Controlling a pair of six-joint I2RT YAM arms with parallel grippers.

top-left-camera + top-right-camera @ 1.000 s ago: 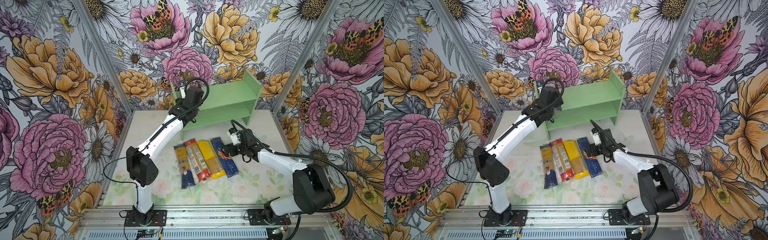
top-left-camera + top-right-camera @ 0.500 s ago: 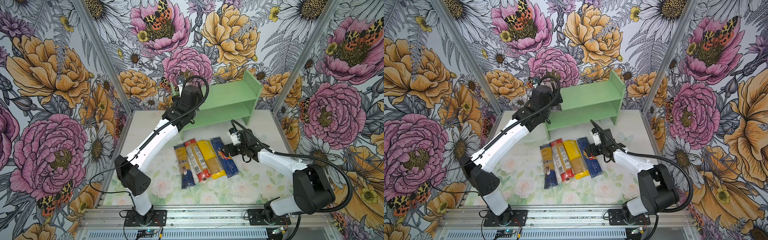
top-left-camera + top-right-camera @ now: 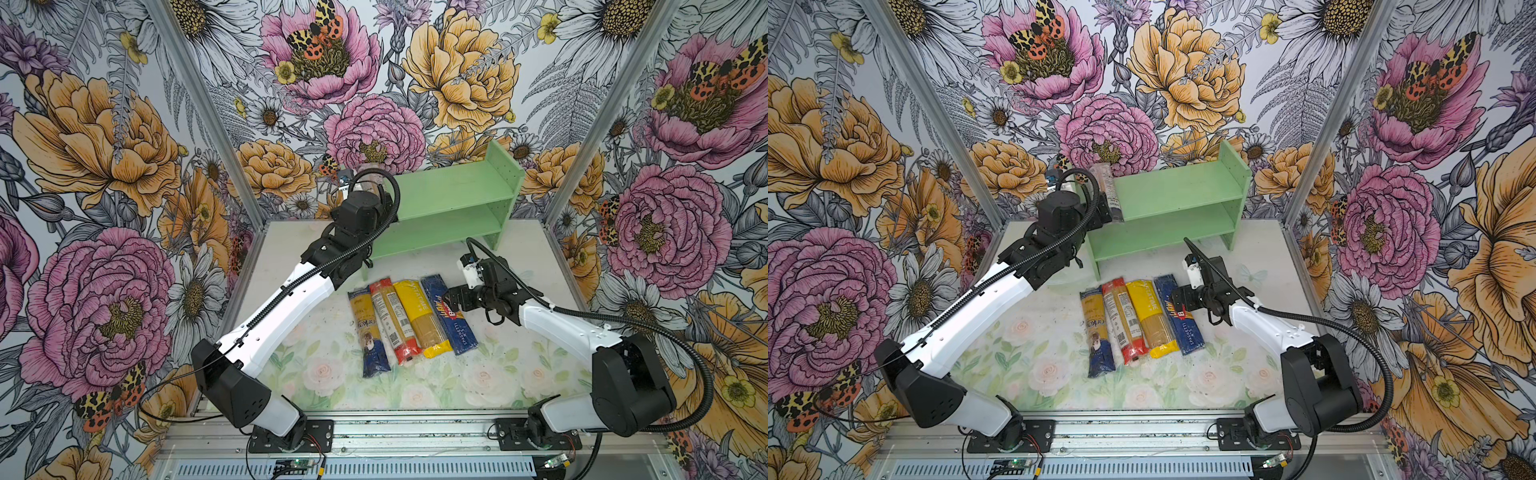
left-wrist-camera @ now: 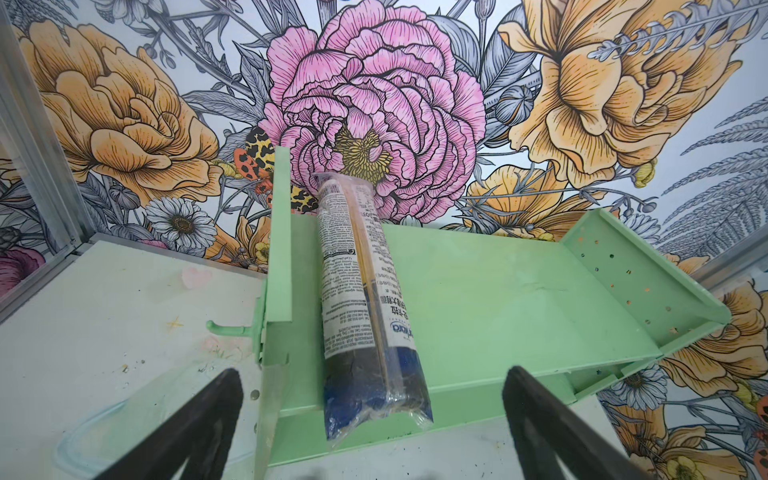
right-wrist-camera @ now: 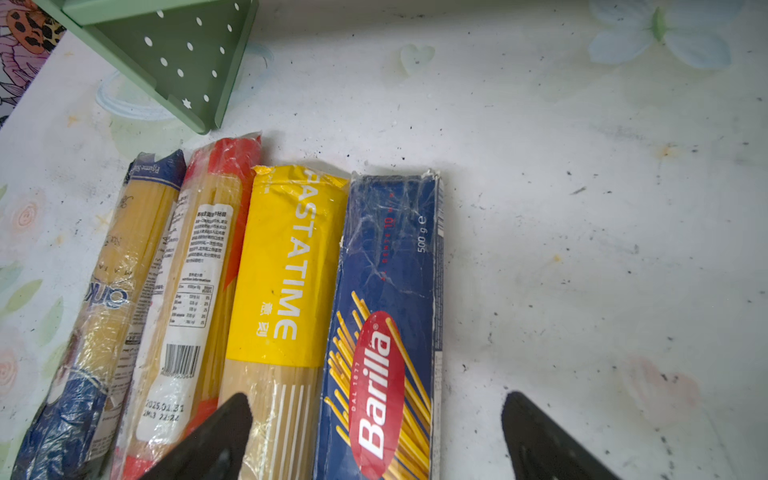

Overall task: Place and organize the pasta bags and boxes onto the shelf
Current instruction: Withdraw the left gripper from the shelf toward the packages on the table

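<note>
The mint-green shelf (image 3: pixel 453 195) stands at the back of the table (image 3: pixel 519 374), against the rear wall. One clear bag of spaghetti (image 4: pixel 361 291) is laid on the upper tier, front to back, just beside the left side panel. Its dark-blue end projects past the front edge.

The left gripper (image 4: pixel 374 376) is held in front of that end. Its jaws are spread wide on either side of the bag, apart from it.

Four packs are laid side by side on the table, just in front of the shelf:
- second clear bag (image 3: pixel 368 328)
- red-ended bag (image 3: pixel 390 320)
- yellow bag (image 3: pixel 419 316)
- Barilla box (image 3: pixel 449 316)

The right gripper (image 5: pixel 378 399) is positioned over the Barilla box with its jaws apart and nothing gripped.

The table is pale, faintly flower-printed and speckled. The enclosure is lined with floral wallpaper (image 3: pixel 104 145).
</note>
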